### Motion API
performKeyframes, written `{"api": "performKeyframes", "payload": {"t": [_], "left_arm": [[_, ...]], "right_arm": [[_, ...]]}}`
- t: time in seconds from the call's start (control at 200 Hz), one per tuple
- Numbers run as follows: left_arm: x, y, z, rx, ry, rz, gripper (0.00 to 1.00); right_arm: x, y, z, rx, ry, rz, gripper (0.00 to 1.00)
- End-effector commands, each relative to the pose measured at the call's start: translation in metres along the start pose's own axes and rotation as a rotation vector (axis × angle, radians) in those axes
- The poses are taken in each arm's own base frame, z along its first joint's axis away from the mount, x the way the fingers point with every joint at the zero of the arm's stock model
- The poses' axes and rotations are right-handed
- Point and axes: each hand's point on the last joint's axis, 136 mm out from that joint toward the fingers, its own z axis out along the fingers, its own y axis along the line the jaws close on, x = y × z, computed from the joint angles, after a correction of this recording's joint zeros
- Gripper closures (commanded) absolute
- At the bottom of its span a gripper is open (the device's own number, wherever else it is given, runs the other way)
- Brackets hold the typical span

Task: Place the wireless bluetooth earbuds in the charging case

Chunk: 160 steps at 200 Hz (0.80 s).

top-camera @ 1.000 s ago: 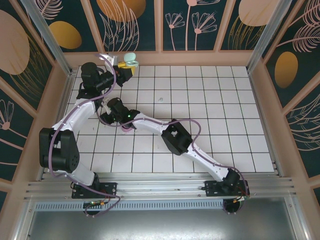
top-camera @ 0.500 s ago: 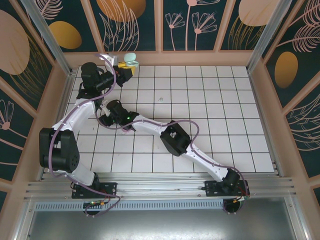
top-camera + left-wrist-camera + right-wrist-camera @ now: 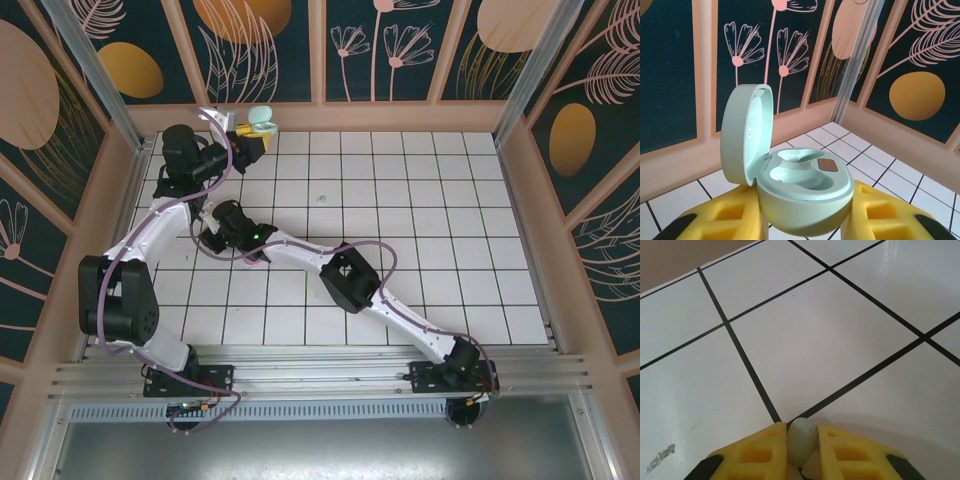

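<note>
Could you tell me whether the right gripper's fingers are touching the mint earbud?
Touching. The right wrist view shows the earbud pinched between both yellow fingers, with no gap on either side.

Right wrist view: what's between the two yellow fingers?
A pale mint earbud, pinched by the right gripper, with bare white tile ahead of it. This shows in the right wrist view.

The table (image 3: 440,250) is white tile with dark grout; a tiny pale speck (image 3: 320,198) lies mid-table, far side.
</note>
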Motion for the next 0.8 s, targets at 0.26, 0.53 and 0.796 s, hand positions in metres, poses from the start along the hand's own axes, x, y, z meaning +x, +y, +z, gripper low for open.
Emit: {"api": "performKeyframes", "payload": {"t": [0.26,0.53,0.796], "left_arm": [[-0.009,-0.006,-0.006,0.014,-0.016,0.008,1.0],[-0.007,-0.008,-0.009,0.017,-0.015,0.0,1.0],[-0.001,-0.011,-0.012,0.023,-0.007,-0.008,1.0]], "right_arm": [[-0.014,-0.019,-0.05,0.048,0.057,0.082,0.89],[-0.021,-0.049,-0.093,0.107,0.039,0.177,0.9],[0.006,-0.1,-0.169,0.195,0.02,0.406,0.91]]}}
